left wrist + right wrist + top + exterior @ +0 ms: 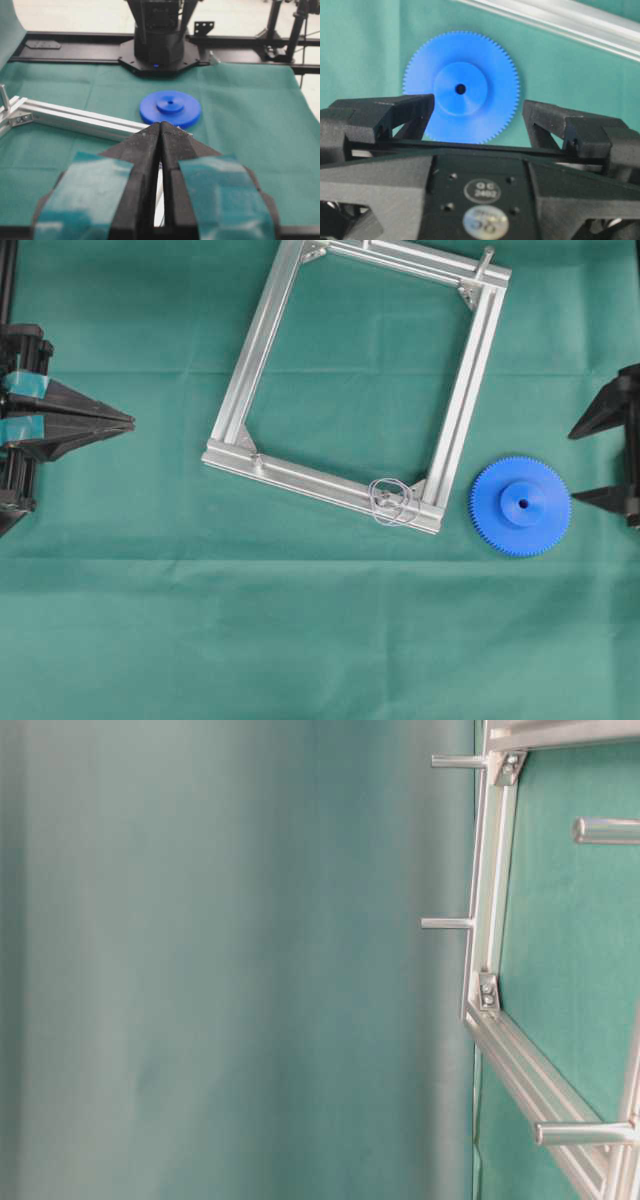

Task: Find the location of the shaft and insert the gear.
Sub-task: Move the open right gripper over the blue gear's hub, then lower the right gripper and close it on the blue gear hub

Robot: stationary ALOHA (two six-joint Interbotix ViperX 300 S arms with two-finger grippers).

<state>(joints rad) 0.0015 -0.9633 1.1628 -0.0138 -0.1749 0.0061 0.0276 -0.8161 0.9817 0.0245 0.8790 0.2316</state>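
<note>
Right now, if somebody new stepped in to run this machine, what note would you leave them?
Left gripper: fingers shut, empty, parked at the left edge of the overhead view.
Right gripper: fingers open, empty, aimed at the gear.
The gear lies flat on the cloth, just right of the frame.
The shaft, ringed by wire loops, stands on the frame's near bar by its right corner.
Done: nothing yet.
Left: grasp the gear, carry it over, slide it onto the shaft.

Blue gear (520, 506) lies flat, hub up, lower right; the tiny shaft (383, 497) with wire loops stands just left of it.
</note>
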